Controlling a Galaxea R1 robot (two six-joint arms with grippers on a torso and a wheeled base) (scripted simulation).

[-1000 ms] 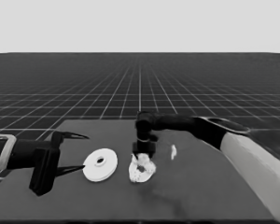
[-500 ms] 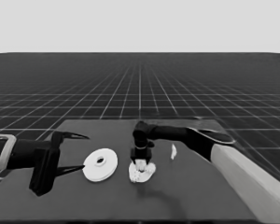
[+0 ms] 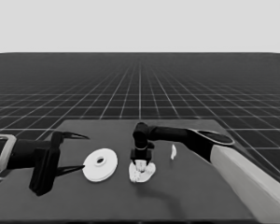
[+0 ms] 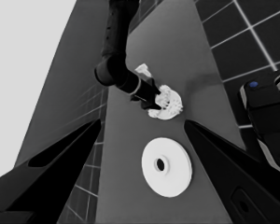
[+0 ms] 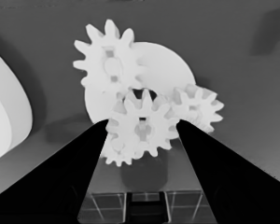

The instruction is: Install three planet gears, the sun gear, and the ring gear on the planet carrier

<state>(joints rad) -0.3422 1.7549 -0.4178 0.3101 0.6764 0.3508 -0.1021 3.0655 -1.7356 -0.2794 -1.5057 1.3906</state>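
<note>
The smaller round part point(image 3: 148, 173) point(image 5: 170, 70) lies at mid-table with three small gears on it: one point(image 5: 109, 63), a second point(image 5: 198, 105) and a third point(image 5: 115, 156), half hidden. My right gripper point(image 3: 141, 162) point(image 5: 142, 125) stands straight above the part's middle. It is shut on another gear point(image 5: 141, 135), which hangs over the centre hole among the three. The larger round part point(image 3: 100, 164) point(image 4: 167, 165) lies flat to the left, apart from them. My left gripper point(image 3: 85, 152) point(image 4: 142, 121) waits open over the table's left end, holding nothing.
A thin white piece point(image 3: 173, 151) point(image 4: 143, 70) lies just right of the smaller round part. The right arm's pale forearm point(image 3: 252, 182) fills the lower right corner. Dark machinery with blue lights point(image 4: 266, 116) shows past the table edge.
My right gripper has come down with the gear, from a little above the smaller round part to right over its centre. The left arm has stayed still.
</note>
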